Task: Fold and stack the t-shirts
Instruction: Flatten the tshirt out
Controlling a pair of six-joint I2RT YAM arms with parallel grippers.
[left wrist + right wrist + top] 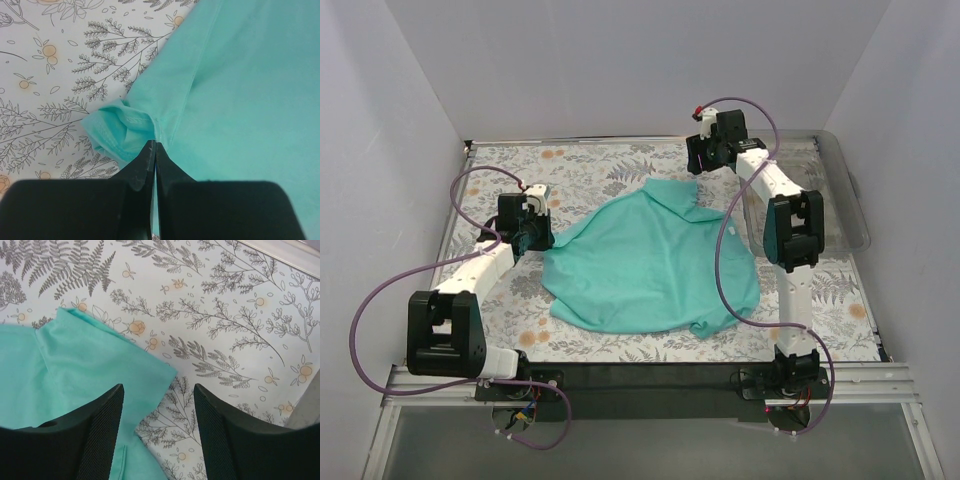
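One teal-green t-shirt (650, 260) lies spread and rumpled on the floral table cover, mid-table. My left gripper (532, 238) sits at the shirt's left edge and is shut on the cloth; in the left wrist view its jaws (154, 146) pinch a seam beside a bunched sleeve opening (116, 131). My right gripper (705, 155) is open and empty above the far side, just past the shirt's upper corner. In the right wrist view that corner of the shirt (95, 357) lies under and beside the left finger (102, 425).
A clear plastic bin (825, 195) stands at the table's right side, behind the right arm. White walls enclose the table on three sides. Purple cables loop from both arms. The dark front rail (650, 375) runs along the near edge.
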